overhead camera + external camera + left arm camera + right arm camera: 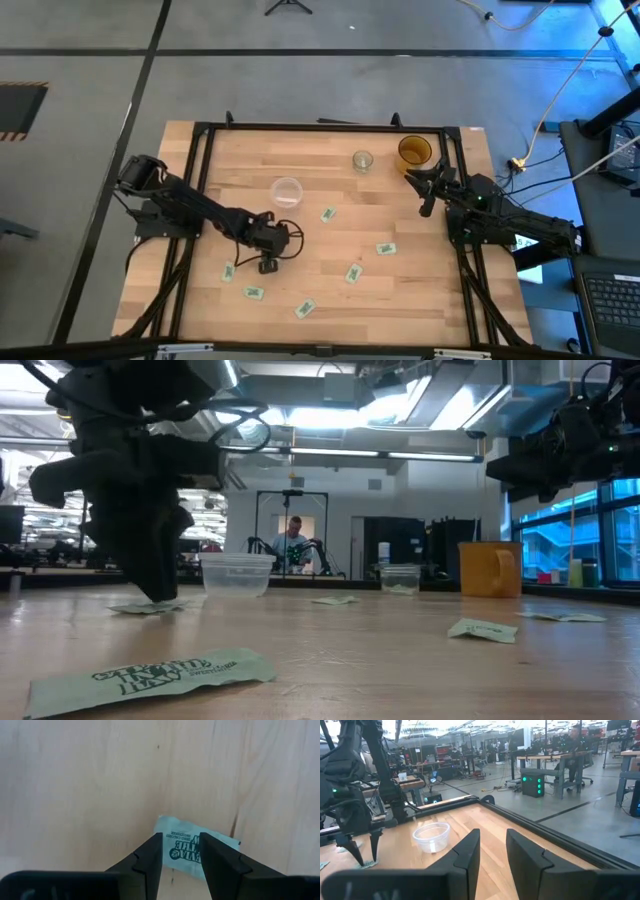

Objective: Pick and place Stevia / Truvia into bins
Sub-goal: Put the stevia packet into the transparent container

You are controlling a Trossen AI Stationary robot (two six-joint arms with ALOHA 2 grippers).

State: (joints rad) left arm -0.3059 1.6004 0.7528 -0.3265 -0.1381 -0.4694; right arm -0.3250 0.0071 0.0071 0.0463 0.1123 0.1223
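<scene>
On the wood table (400,290), your left gripper (181,851) straddles a sachet (186,845), fingers apart for the pinch; right gripper (492,847) waits, fingers parted, by the amber cup (414,151).

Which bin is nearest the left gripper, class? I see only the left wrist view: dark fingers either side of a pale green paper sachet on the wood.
Observer: The wide clear plastic cup, just beyond the left gripper.
Operator: Are more sachets left?
Observer: Yes, several pale green paper sachets lie scattered on the wooden table.
Operator: And the right arm?
Observer: The right gripper waits raised, fingers open, near the amber cup.
</scene>
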